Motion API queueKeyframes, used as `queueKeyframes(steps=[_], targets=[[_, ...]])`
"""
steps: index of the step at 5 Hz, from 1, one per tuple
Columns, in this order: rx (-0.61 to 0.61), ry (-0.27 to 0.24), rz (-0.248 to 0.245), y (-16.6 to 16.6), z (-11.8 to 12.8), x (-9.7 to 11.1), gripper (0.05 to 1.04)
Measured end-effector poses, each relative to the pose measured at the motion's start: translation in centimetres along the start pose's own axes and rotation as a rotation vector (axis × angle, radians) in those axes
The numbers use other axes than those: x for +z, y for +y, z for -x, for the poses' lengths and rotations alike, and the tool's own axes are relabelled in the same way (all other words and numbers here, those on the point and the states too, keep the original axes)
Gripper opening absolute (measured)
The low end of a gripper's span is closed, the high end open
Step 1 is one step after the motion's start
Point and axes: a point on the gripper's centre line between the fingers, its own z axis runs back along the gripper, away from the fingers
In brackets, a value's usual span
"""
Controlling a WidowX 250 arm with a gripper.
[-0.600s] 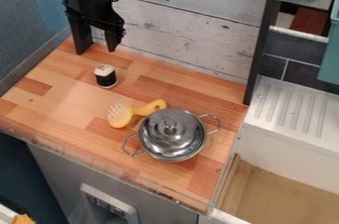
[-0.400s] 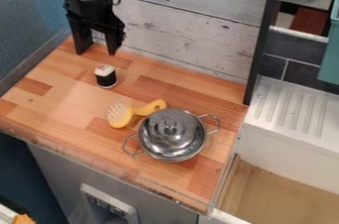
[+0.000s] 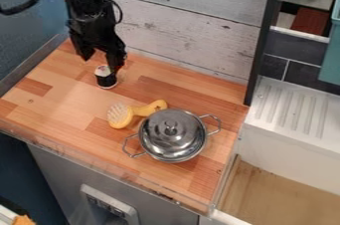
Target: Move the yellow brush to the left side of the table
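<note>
In the camera view, the yellow brush point(image 3: 136, 111) lies mid-counter, bristle head toward eight o'clock, handle toward two. A lidded metal pot point(image 3: 173, 137) sits just beside it at four o'clock; a small black-and-white roll point(image 3: 105, 77) stands at eleven, below the gripper point(image 3: 100, 65), its fingers spread wide.

My black arm point(image 3: 86, 2) slants down from the upper left, and my gripper point(image 3: 101, 64) hangs at its end, jaws parted, pointing downward.

Appears as a yellow brush point(image 3: 138, 111), pale bristles showing (round-headed, too); lies on the wooden table point(image 3: 66, 97) just beside the metal pot point(image 3: 172, 135), handle rightward.
</note>
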Motion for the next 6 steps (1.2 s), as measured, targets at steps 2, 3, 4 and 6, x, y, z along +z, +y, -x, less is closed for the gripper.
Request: queueKeyframes(steps=[2, 3, 4, 6], targets=[[-0.257, -0.056, 0.071, -3.9, -0.5, 0.7, 1.001], [-0.371, -0.012, 0.079, -5.5, -0.7, -0.7, 1.001], [-0.453, 0.024, 0.106, -6.6, -0.8, -2.1, 1.001], [-0.575, 0.053, 0.168, -7.7, 0.5, -4.5, 1.001]])
